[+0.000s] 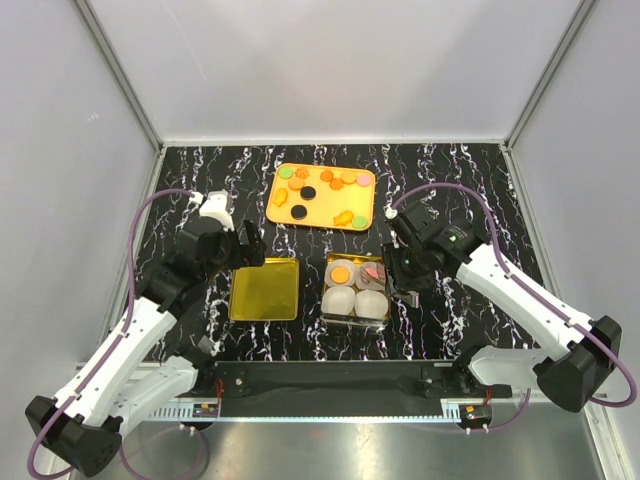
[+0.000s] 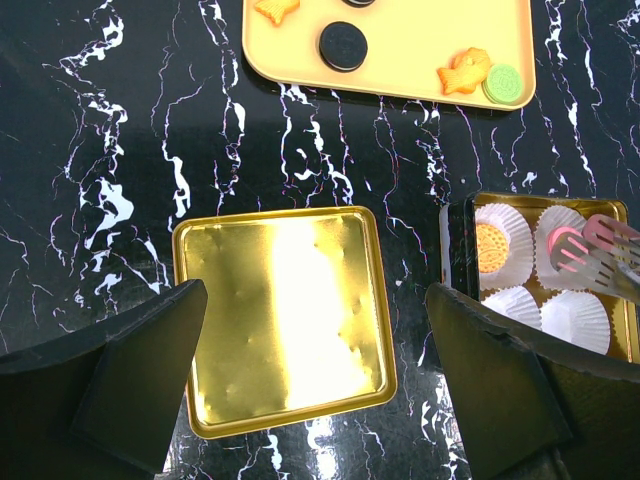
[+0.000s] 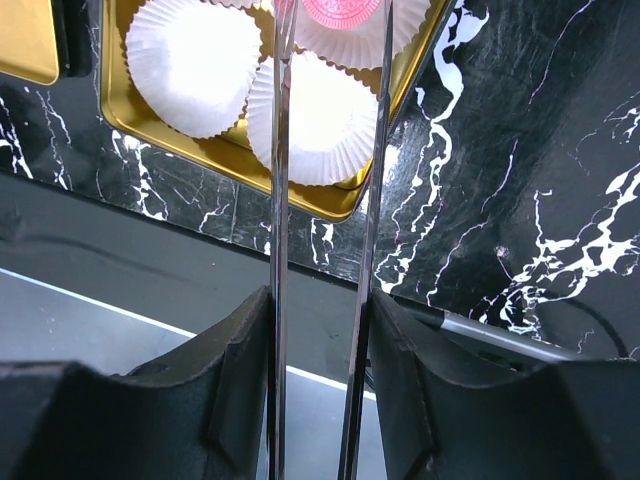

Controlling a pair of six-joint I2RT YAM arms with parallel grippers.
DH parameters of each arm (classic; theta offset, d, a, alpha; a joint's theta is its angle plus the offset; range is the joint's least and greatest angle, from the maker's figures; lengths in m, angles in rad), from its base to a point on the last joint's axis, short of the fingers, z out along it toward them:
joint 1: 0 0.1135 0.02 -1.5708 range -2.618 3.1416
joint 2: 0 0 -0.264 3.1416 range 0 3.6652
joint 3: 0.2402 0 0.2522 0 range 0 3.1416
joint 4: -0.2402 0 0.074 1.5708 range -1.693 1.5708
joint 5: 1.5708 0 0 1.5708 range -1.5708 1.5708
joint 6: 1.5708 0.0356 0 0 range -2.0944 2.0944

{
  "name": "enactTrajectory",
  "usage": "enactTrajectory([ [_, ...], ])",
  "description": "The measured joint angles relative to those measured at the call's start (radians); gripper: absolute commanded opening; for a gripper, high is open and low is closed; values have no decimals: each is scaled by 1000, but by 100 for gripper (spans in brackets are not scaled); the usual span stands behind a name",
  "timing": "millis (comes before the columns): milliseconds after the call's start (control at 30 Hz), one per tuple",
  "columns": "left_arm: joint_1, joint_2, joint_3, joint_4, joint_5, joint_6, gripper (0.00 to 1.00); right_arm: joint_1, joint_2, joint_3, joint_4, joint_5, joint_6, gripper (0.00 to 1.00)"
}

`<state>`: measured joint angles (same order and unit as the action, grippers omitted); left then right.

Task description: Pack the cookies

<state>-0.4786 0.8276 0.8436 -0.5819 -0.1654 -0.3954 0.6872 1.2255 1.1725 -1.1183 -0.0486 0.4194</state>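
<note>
I see most cookies (image 1: 309, 192), orange, black, green and pink, lying flat on the yellow tray (image 1: 320, 212). One orange cookie (image 2: 491, 247) and one pink cookie (image 3: 340, 10) sit in paper cups (image 3: 190, 65) in the gold tin (image 3: 200, 160).

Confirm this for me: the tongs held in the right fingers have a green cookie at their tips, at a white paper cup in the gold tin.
One detail is wrong: the cookie at the tips of the tongs is pink, not green, as the left wrist view shows. The rest stands: the right fingers hold the tongs, and the cookie is at a white paper cup in the gold tin.
</note>
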Motion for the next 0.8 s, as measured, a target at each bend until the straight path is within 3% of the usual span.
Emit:
enactTrajectory([
  [300, 0, 8, 0, 0, 0, 0, 99, 0, -3, -30, 28, 1, 4, 57],
  [600, 0, 8, 0, 0, 0, 0, 99, 0, -3, -8, 16, 2, 0, 51],
  [800, 0, 8, 0, 0, 0, 0, 99, 0, 12, 157, -21, -19, -22, 50],
])
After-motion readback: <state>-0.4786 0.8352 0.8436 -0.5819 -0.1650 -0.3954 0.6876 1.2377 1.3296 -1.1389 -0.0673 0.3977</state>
